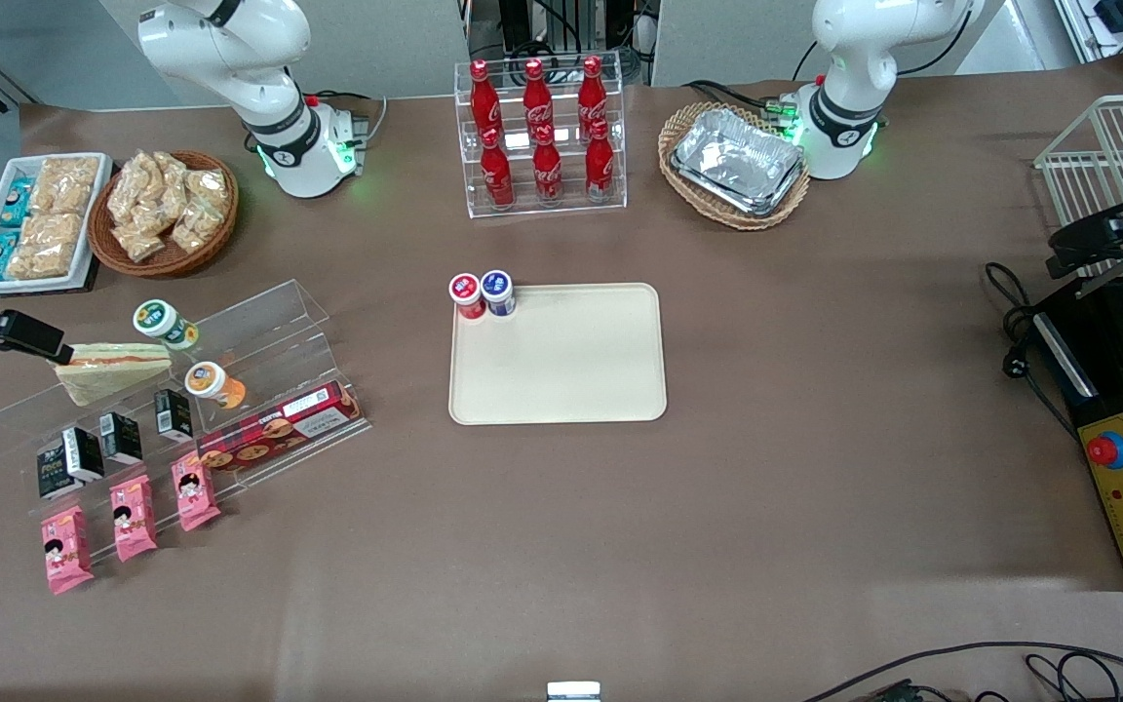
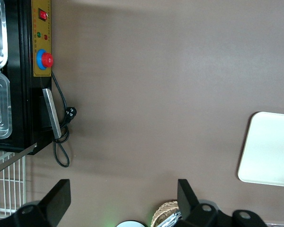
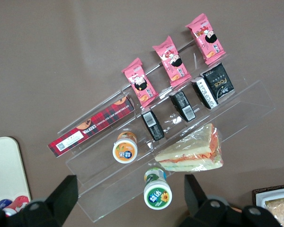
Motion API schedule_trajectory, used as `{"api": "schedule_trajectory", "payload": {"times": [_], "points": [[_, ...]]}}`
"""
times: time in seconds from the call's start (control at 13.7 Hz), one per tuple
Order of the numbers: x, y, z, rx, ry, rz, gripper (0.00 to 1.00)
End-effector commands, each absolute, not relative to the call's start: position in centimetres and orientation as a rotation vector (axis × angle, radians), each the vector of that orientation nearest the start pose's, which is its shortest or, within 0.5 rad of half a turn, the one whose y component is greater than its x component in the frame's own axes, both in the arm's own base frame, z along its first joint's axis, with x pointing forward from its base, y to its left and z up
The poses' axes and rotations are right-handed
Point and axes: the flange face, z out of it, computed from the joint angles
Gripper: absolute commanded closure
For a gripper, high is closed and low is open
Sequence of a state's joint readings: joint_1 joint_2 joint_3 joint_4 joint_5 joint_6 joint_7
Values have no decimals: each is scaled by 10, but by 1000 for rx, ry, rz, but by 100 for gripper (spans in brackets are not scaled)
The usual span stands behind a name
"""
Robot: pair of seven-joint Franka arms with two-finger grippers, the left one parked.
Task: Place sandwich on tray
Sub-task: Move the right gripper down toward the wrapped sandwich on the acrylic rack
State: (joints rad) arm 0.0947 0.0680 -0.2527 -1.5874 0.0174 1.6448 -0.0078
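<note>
The sandwich [image 1: 113,370] [image 3: 194,151], a wrapped triangular wedge with an orange-red and green stripe, lies on a clear stepped display shelf [image 1: 259,336] toward the working arm's end of the table. My gripper [image 1: 40,343] [image 3: 130,196] hangs above the shelf's upper step beside the sandwich. It is open, its fingers [image 3: 65,191] spread wide with nothing between them. Near the sandwich stands a green-capped jar [image 3: 157,193]. The cream tray [image 1: 571,370] [image 3: 4,170] [image 2: 270,151] lies flat at the table's middle, well apart from the sandwich.
An orange-capped jar [image 1: 211,382], a plaid cookie box [image 1: 279,429], black cartons [image 1: 118,436] and pink packets [image 1: 133,517] share the shelf. A red jar [image 1: 465,294] and a blue jar [image 1: 497,291] stand on a tray corner. A cola rack [image 1: 542,136] and snack baskets [image 1: 167,210] sit farther from the camera.
</note>
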Motion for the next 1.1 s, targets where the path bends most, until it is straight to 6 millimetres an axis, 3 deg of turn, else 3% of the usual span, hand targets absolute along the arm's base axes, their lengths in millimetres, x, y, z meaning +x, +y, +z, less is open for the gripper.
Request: {"api": "schedule_trajectory", "payload": {"times": [0.0,0.22,0.51,0.88,1.02], "points": [[571,-86,589,-3094,469,23,0],[570,-82,592,-3020,824,30,0],[565,-94,592,-2883,1234,53,0],[543,-159,586,-2791,1450,125,0],[538,-171,574,-2760,1506,156,0]]}}
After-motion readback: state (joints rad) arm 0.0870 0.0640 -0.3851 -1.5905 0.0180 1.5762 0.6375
